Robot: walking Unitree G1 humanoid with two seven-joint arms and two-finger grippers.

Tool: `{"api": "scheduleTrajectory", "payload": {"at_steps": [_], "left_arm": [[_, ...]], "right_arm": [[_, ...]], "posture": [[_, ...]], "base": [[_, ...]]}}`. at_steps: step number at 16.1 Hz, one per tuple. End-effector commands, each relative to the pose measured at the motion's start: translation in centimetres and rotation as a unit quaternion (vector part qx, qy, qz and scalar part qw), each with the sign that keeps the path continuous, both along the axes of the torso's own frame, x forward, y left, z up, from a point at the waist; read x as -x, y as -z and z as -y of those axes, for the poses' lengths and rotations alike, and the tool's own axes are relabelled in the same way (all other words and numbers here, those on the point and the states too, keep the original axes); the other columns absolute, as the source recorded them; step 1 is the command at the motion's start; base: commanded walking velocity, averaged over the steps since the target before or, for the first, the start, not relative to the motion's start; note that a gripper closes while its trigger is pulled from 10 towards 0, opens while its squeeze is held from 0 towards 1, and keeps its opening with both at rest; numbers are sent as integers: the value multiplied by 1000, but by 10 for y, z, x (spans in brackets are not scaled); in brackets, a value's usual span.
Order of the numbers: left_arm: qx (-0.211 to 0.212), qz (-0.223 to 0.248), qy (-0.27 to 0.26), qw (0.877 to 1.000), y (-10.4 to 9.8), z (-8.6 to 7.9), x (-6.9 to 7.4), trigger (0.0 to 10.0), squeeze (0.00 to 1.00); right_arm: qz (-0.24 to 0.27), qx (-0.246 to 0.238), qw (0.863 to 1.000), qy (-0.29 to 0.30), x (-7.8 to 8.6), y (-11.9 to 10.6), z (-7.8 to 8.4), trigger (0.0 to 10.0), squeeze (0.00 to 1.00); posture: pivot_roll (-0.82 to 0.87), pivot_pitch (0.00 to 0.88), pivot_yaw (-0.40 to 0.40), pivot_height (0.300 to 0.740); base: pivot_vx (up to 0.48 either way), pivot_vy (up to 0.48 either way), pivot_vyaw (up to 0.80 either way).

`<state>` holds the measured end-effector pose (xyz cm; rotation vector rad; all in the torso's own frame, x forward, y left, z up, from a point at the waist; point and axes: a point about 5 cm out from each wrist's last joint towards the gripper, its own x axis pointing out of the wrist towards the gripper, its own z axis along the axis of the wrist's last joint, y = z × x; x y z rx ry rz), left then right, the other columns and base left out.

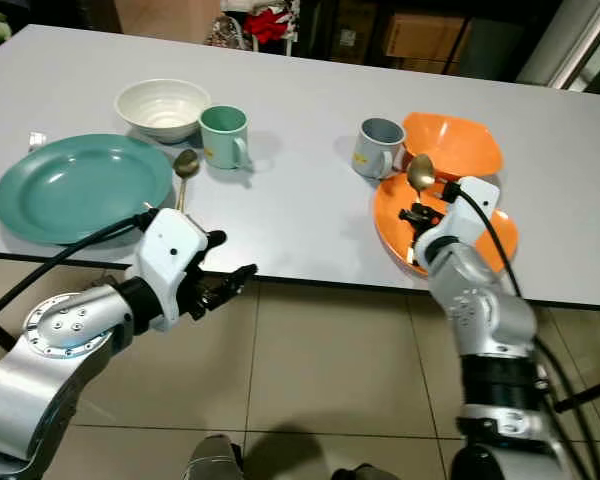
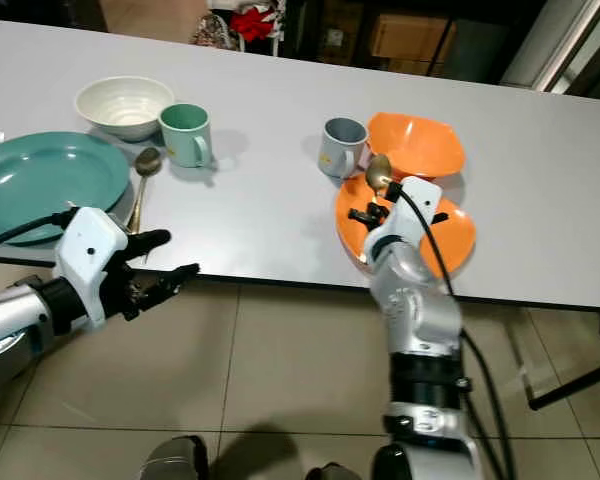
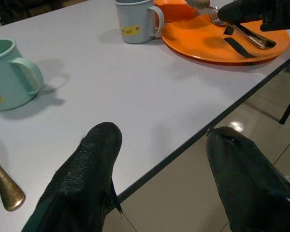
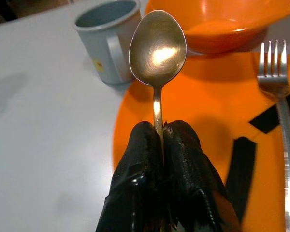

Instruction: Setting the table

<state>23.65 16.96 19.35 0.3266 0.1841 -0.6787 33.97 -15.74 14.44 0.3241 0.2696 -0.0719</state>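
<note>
One fork [image 4: 277, 101] lies on the orange plate [image 1: 390, 215]; the right hand [image 4: 163, 140] pinches a spoon [image 4: 157, 50] above it. Left hand [image 1: 223, 268] hangs released.

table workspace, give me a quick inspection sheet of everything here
surface: white table, near edge facing the robot
job's things: teal plate, white bowl, green mug and a brass spoon on the robot's left; grey mug, orange bowl and orange plate on its right; fork on the orange plate
clutter: black strips on the orange plate
grippers: left tool open, over the floor at the table edge; right tool shut on a second spoon above the orange plate
cables: black cable along each arm
surroundings: tiled floor, boxes beyond the table
</note>
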Motion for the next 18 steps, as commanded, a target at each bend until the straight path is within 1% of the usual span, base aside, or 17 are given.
{"api": "scheduleTrajectory", "payload": {"at_steps": [1, 2, 3, 4, 7, 8, 10, 11, 12, 15, 18], "left_arm": [[2, 1, 17, 1000, -3, 6, 1, 10000, 0], [1, 0, 19, 1000, -3, 6, 1, 10000, 0], [1, 0, 21, 1000, -2, 7, 1, 10000, 0], [3, -1, 25, 1000, -2, 9, 2, 10000, 0], [3, -3, 29, 1000, -2, 10, 3, 10000, 0], [3, -3, 29, 1000, -2, 10, 4, 10000, 0], [1, -3, 28, 1000, -2, 8, 4, 10000, 0], [-1, -3, 29, 1000, -2, 8, 3, 10000, 0], [-2, -1, 29, 1000, -4, 8, 3, 10000, 0], [-2, 1, 28, 1000, -5, 7, 2, 10000, 0], [-3, -1, 31, 1000, -4, 8, 3, 10000, 0]], "right_arm": [[-18, 2, 1000, 5, -2, 1, 12, 6588, 0], [-26, 7, 1000, 5, -4, 2, 17, 10000, 0], [-34, 10, 999, -1, -6, 2, 20, 10000, 0], [-51, 10, 999, 6, -13, 4, 29, 10000, 0], [-76, -18, 997, 20, -18, 8, 39, 10000, 0], [-74, -32, 997, 18, -19, 9, 39, 10000, 0], [-66, -72, 995, -6, -25, 13, 37, 10000, 0], [-68, -75, 994, -28, -28, 16, 34, 10000, 0], [-73, -57, 995, -27, -31, 19, 36, 10000, 0], [-63, -26, 998, -13, -38, 16, 43, 10000, 0], [-68, -12, 998, -9, -42, 19, 48, 10000, 0]], "posture": [[193, 77, -50, 740], [193, 77, -50, 740], [193, 76, -50, 740], [193, 75, -50, 740], [197, 73, -58, 740], [197, 71, -59, 740], [201, 70, -55, 740], [203, 69, -54, 740], [204, 69, -53, 740], [210, 71, -50, 740], [210, 72, -47, 740]], "base": [[0, 0, 0], [0, 0, 0], [0, 0, 0], [0, 0, 0], [0, 0, 0], [0, 0, 0], [0, 0, 0], [0, 0, 0], [0, 0, 0], [0, 0, 0], [0, 0, 0]]}}
